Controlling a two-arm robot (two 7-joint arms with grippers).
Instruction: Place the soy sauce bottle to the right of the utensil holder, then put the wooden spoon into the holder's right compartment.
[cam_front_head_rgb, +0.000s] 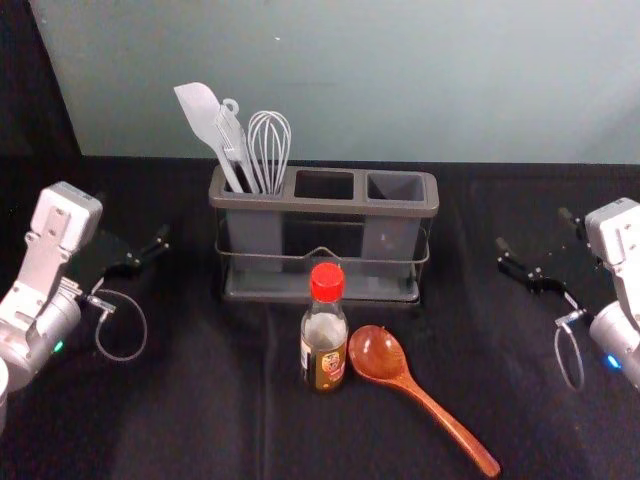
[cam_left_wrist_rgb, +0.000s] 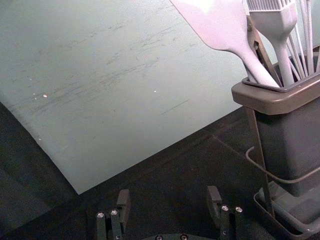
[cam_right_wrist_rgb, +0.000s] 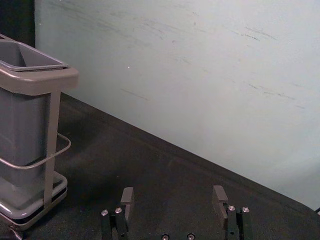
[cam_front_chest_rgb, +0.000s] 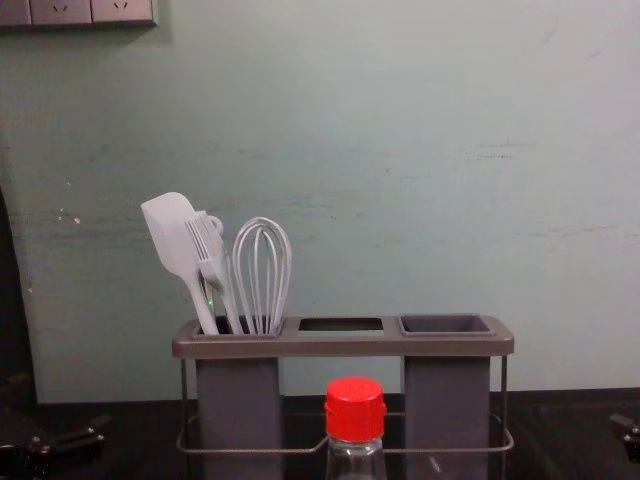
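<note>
The grey utensil holder (cam_front_head_rgb: 324, 205) stands at the back middle, with a spatula, brush and whisk in its left compartment; its right compartment (cam_front_head_rgb: 396, 187) holds nothing. In front of it stands the upright soy sauce bottle (cam_front_head_rgb: 324, 340) with a red cap, which the chest view shows as a red-capped bottle (cam_front_chest_rgb: 355, 425). Just right of the bottle lies the wooden spoon (cam_front_head_rgb: 419, 391), handle toward the front right. Left of the holder is my left gripper (cam_front_head_rgb: 135, 250), open; in its wrist view the left gripper (cam_left_wrist_rgb: 171, 200) has nothing between its fingers. My right gripper (cam_front_head_rgb: 535, 250), also open and empty, is right of the holder; its wrist view shows the right gripper (cam_right_wrist_rgb: 173, 200).
A pale wall (cam_front_head_rgb: 350, 80) rises behind the black-covered table (cam_front_head_rgb: 200, 420). Sockets (cam_front_chest_rgb: 75, 10) are fixed high on the wall at the left. The holder's wire rail (cam_front_chest_rgb: 460, 450) runs around its front.
</note>
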